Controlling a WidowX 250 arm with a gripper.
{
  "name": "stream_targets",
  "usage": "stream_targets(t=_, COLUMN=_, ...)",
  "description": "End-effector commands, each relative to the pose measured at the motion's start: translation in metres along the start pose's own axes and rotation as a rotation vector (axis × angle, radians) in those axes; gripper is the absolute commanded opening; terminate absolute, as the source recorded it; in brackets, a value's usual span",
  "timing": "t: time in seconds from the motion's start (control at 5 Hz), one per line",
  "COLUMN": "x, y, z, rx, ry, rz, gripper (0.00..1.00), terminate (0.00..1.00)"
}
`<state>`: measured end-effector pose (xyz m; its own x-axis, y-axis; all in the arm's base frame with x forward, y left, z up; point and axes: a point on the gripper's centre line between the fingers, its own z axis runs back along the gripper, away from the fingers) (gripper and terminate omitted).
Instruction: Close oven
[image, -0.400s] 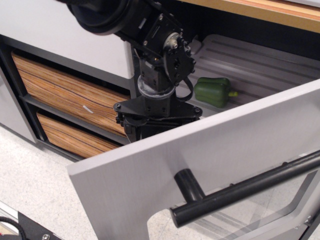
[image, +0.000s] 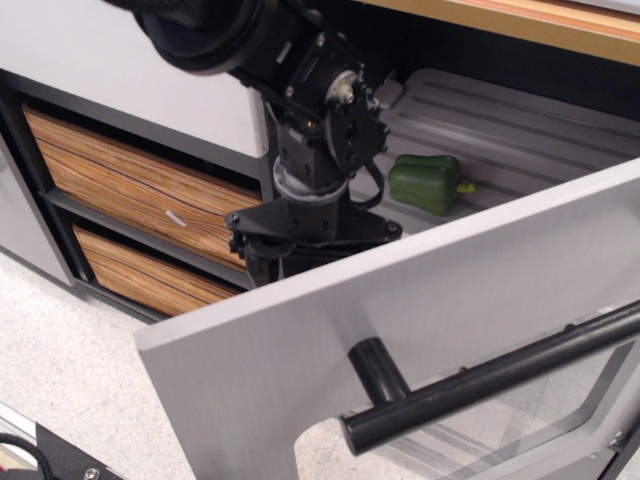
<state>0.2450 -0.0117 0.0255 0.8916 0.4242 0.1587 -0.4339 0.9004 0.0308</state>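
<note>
The oven stands open, its door swung out toward the near right corner; the gripper sits just behind the door's upper edge, fingers hidden, so I cannot tell their state; the handle faces away from it.

A pale speckled floor filled the seven-to-eight o'clock part of the view, lit evenly with only soft shadows. At nine o'clock two wood-grain drawers sat stacked in a dark frame, the upper bearing a small pale mark, beneath a plain light grey panel at ten to eleven o'clock. A strip of light wooden countertop ran along the edge at one o'clock.
</note>
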Motion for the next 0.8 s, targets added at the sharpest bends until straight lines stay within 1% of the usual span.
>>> stream_targets(t=0.0, x=-0.013, y=-0.026, z=0.056, rx=-0.087, ry=-0.033, rz=0.086, gripper=1.0, terminate=0.0)
stream_targets(t=0.2, x=-0.022, y=-0.04, z=0.085, rx=-0.113, ry=-0.066, rz=0.166, gripper=1.0, terminate=0.0)
stream_targets(t=0.4, x=-0.023, y=-0.052, z=0.107, rx=-0.108, ry=-0.049, rz=0.245, gripper=1.0, terminate=0.0)
stream_targets(t=0.6, x=-0.026, y=-0.061, z=0.127, rx=-0.103, ry=-0.061, rz=0.285, gripper=1.0, terminate=0.0)
